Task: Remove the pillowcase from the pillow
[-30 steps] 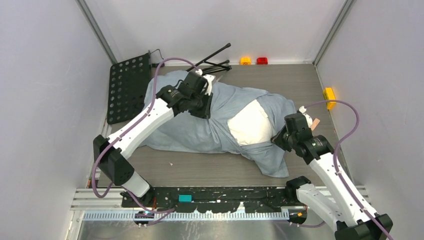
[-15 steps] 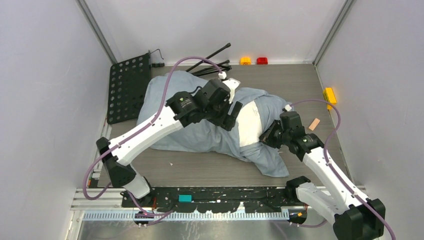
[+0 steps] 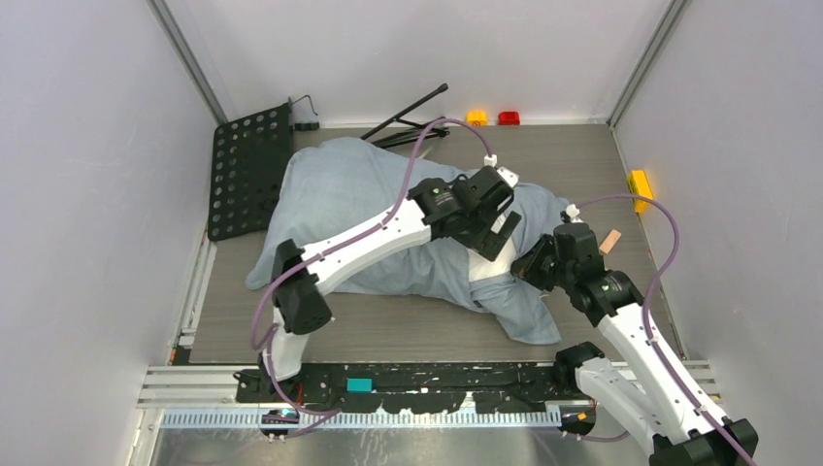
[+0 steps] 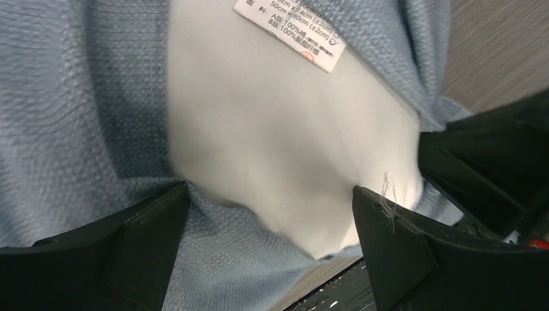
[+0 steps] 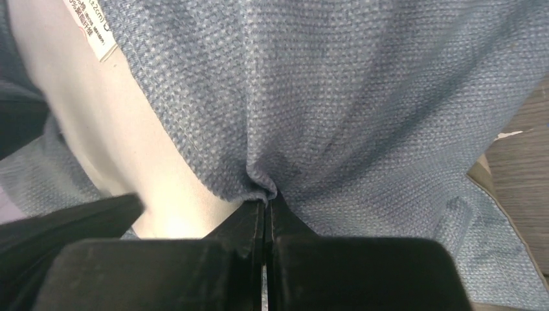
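Observation:
The blue-grey pillowcase (image 3: 340,194) lies in a rumpled heap across the table and covers most of the pillow. Only the white pillow (image 4: 278,142) end shows at the cover's open mouth, with a sewn label (image 4: 289,29) on it. My left gripper (image 4: 268,194) hovers right over that white end, open, its jaws on either side of it and nothing gripped. From above, the left gripper (image 3: 497,228) hides most of the white patch. My right gripper (image 5: 265,197) is shut on a pinched fold of the pillowcase (image 5: 362,97) edge, beside the pillow (image 5: 110,129). It is the right gripper (image 3: 532,264) at the heap's right end.
A black perforated board (image 3: 250,170) lies at the back left, with black rods (image 3: 412,121) behind the heap. Small orange (image 3: 476,117) and red (image 3: 509,117) blocks sit at the back wall, a yellow block (image 3: 638,183) at the right wall. A black rail (image 3: 408,379) runs along the front.
My left arm swung right from over the heap's middle to above the exposed pillow end, and its jaws opened wide. The right gripper stayed shut on the cloth, shifting slightly.

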